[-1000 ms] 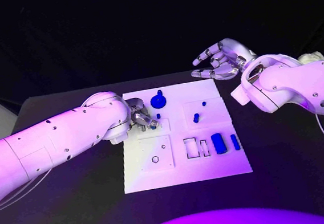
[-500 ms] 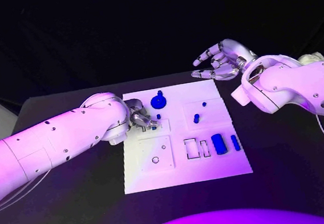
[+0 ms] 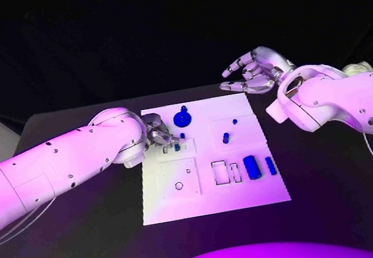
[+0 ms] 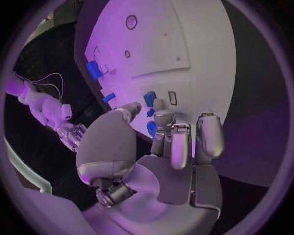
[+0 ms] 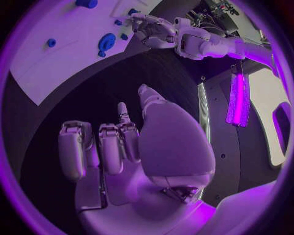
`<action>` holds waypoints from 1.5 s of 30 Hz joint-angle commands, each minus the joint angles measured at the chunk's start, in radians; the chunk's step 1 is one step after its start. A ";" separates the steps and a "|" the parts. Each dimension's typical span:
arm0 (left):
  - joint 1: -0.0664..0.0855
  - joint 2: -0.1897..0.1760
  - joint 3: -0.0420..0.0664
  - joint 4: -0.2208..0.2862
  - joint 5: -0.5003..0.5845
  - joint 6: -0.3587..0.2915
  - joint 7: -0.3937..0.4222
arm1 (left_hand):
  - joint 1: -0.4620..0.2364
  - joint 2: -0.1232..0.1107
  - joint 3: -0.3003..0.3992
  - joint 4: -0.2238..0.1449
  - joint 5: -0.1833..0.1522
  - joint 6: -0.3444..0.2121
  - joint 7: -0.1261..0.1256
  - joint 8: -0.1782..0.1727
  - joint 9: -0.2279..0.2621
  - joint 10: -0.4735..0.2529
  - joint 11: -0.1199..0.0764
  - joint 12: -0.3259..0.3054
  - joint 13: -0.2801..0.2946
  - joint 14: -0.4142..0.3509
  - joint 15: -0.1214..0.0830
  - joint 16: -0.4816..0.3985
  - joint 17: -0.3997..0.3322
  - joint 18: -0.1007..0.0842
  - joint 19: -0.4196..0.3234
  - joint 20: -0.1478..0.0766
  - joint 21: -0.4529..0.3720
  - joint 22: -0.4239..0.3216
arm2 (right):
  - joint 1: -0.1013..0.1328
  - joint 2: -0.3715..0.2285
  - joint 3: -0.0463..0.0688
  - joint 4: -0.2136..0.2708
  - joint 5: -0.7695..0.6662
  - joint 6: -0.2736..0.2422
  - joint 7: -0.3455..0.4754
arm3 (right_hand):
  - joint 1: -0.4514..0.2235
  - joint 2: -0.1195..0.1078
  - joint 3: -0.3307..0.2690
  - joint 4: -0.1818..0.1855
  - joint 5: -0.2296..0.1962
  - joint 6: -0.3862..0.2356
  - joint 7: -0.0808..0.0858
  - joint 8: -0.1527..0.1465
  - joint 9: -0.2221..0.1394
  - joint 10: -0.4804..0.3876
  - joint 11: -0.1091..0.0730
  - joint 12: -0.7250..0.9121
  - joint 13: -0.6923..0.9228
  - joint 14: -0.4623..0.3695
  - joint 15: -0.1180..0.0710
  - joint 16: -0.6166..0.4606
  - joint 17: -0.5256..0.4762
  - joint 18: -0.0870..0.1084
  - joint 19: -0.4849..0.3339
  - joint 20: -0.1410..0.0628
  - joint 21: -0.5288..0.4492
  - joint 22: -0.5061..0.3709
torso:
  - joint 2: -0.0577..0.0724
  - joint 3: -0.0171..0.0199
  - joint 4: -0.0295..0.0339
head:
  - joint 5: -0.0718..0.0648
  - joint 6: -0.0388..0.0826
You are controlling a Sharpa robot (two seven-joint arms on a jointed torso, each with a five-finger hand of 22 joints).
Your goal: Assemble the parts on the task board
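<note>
On the flat white task board (image 3: 214, 194), we have our left hand (image 3: 162, 137) just above a small blue part (image 4: 150, 97) at its left edge. Our right hand (image 3: 254, 71) hovers, fingers curled, empty. Several loose blue parts (image 3: 252, 166) await seating; we judge the assembly barely begun.

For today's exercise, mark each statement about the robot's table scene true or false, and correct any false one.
1. The left hand is over the task board. True.
2. The right hand is pressing a blue part into the board. False: it hovers beyond the board's far right corner with fingers curled, holding nothing.
3. A round blue part sits near the board's far edge. True.
4. The near part of the board is covered with blue parts. False: the blue block and blue bar lie toward the right side; the near strip is bare white.
5. The table is black. True.
</note>
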 commanded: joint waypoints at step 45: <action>0.058 0.098 0.072 -0.323 0.076 0.135 0.033 | 0.093 0.019 -0.039 0.000 0.001 -0.091 0.068 -0.114 -0.059 -0.167 0.061 -0.135 -0.188 0.058 0.049 -0.043 0.160 0.008 -0.089 0.043 -0.068 -0.119 | 0.000 -0.002 0.000 0.004 -0.012 0.011 -0.002 | -0.007 0.006 -0.004 0.000 0.005 -0.009 -0.001 0.007 -0.001 0.016 0.005 -0.008 0.181 0.081 0.003 -0.007 0.190 0.009 0.046 0.001 -0.012 0.189 | 0.034 -0.0022 -0.0074 | 0.003 0.038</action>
